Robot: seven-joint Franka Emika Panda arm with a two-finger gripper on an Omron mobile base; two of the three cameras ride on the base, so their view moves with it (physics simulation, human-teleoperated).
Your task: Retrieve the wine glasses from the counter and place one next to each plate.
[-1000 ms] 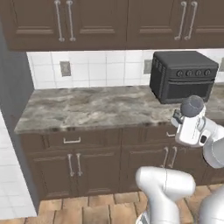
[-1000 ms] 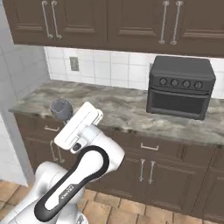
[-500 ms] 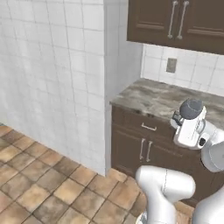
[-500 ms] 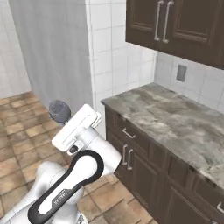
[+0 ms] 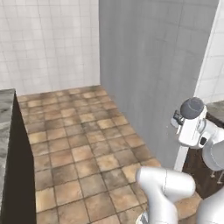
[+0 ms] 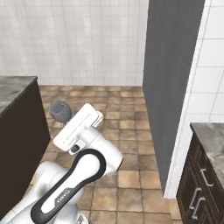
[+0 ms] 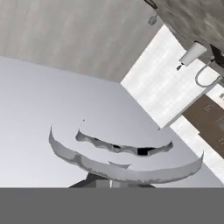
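A dark cabinet with a marbled counter [image 5: 5, 109] is seen at the far left, well apart from the fingers. A wine glass [image 6: 60, 111] is carried at the tip of the gripper [image 6: 66, 119], whose fingers are clenched on its stem; the bowl [image 7: 124, 162] is seen just beyond the fingers, curving across them. The glass is held high and close to the arm, presumably so that it rides safely over the tiled floor [image 5: 83, 144] towards the plates. A grey wall panel [image 6: 170, 87] stands to the right.

The white arm is folded close over its base, gripper [image 6: 61, 111] clamped shut on a wine glass [image 7: 127, 164].
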